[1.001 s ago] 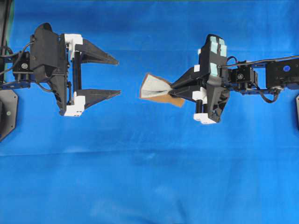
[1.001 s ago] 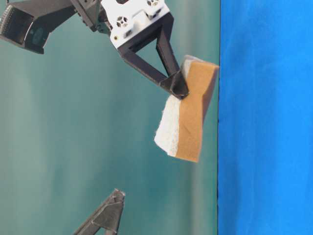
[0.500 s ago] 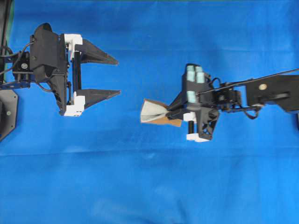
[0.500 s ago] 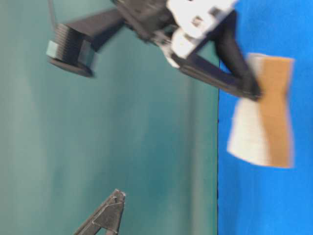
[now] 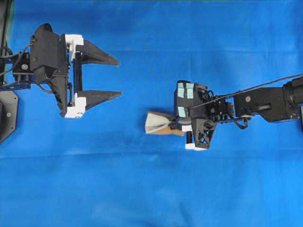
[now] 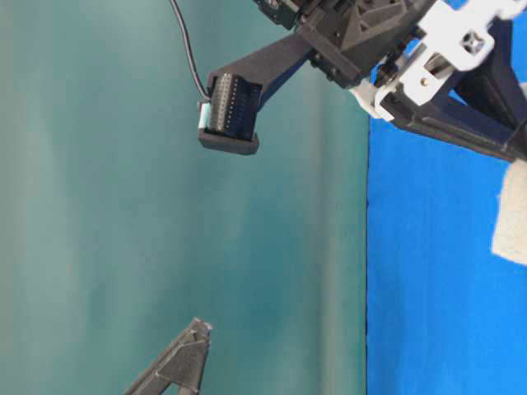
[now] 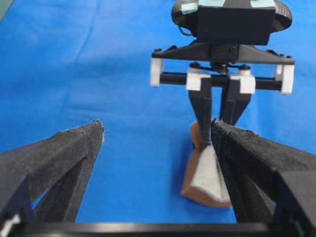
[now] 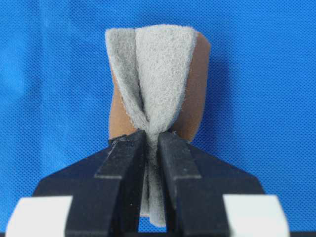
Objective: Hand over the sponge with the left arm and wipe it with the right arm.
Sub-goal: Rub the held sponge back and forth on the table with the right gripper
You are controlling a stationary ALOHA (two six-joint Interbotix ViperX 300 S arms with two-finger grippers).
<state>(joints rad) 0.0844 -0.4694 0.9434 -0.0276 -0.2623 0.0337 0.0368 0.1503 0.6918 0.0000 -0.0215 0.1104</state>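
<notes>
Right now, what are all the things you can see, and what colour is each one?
sponge: one, pale grey top with an orange-brown bottom layer, right of the middle, pinched near its middle.
blue cloth: one, bright blue, covering the whole table.
teal backdrop: one, plain green-teal, behind the table in the table-level view.
left gripper: one, black with white blocks, left side, open, holding nothing.
right gripper: one, black with pale teal patches, right side, shut on the sponge.
</notes>
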